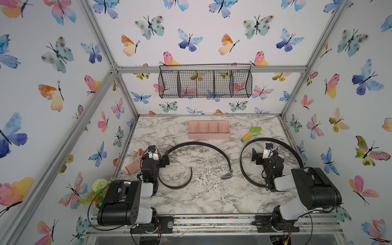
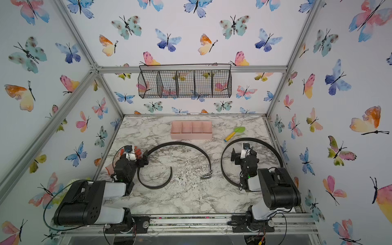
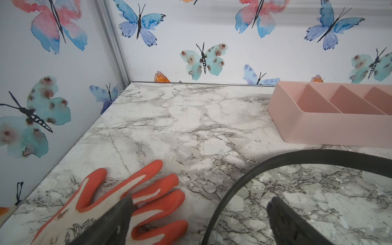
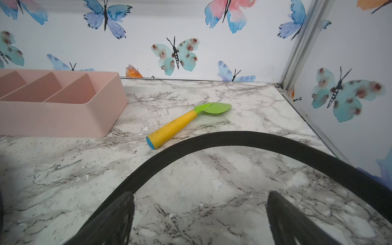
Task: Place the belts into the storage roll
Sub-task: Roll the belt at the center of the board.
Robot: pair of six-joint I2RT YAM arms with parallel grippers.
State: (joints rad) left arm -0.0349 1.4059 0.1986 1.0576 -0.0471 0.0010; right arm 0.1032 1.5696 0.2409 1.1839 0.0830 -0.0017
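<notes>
Black belts (image 4: 233, 137) | arcing just ahead of each arm's spread fingers (image 4: 118, 216) | ungripped

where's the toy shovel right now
In both top views the toy shovel lies flat on the marble table, back right, just right of the pink tray and just behind the right belt.
</notes>
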